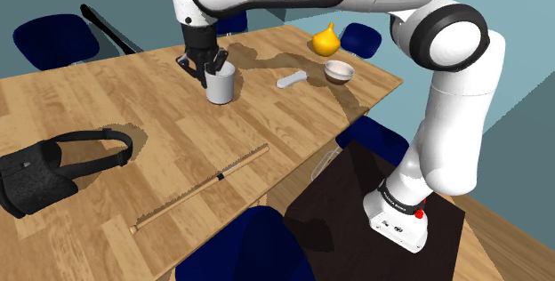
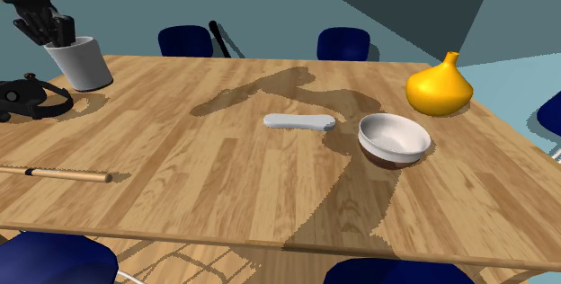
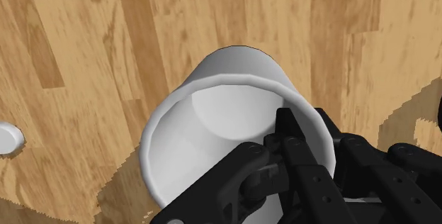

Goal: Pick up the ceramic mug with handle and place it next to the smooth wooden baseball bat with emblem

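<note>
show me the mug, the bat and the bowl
mug [image 1: 220, 88], shoulder view, on its outer wall
bat [image 1: 187, 196], shoulder view, midway along its shaft
bowl [image 2: 393, 133], second exterior view, on its white inside

Mug [image 1: 220, 84]: plain white, smooth, open mouth up, empty; no handle in sight. Stands about upright on the wooden tabletop; whether its base touches the wood, cannot tell. Gripper [image 1: 201, 66] pinches its rim, one finger inside, one outside.

Baseball bat [image 1: 200, 188]: slender, pale wood, dark band near mid-length. Lies flat near the table edge on the stand's side, well apart from the mug.
</note>
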